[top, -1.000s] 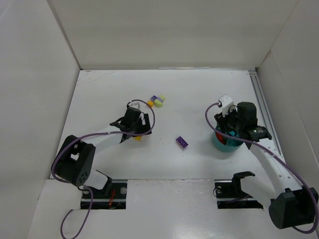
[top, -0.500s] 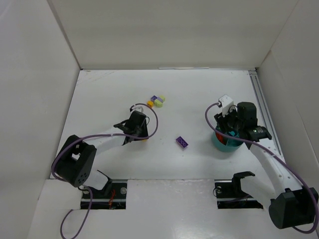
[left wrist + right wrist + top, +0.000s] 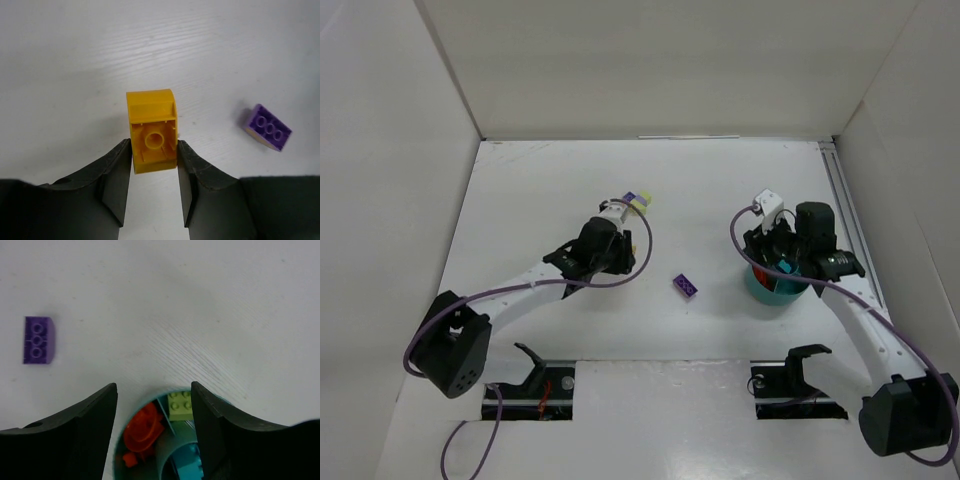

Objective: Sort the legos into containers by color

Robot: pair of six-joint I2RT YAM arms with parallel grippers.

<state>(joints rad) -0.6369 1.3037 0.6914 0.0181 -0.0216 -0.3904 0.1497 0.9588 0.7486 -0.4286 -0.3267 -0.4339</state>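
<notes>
My left gripper [image 3: 154, 150] is shut on a yellow lego [image 3: 151, 131], pinched by its sides with its hollow underside facing the camera, above the white table. A purple lego [image 3: 267, 127] lies to its right. In the top view the left gripper [image 3: 615, 255] is left of that purple lego [image 3: 685, 286]. My right gripper [image 3: 154, 395] hangs open and empty over the teal container [image 3: 172, 447]. That bowl holds orange-red legos [image 3: 145, 427], a pale green lego [image 3: 180, 405] and a teal piece [image 3: 187, 470] in separate compartments. The right gripper [image 3: 772, 262] covers part of the container [image 3: 760, 290].
A purple piece [image 3: 630, 196] and a pale green piece [image 3: 641, 203] lie together behind the left gripper. White walls close in the table on the left, back and right. A rail [image 3: 842, 200] runs along the right edge.
The left gripper has shut on the yellow lego and carried it up and to the right. The right gripper has opened slightly wider over the bowl.
</notes>
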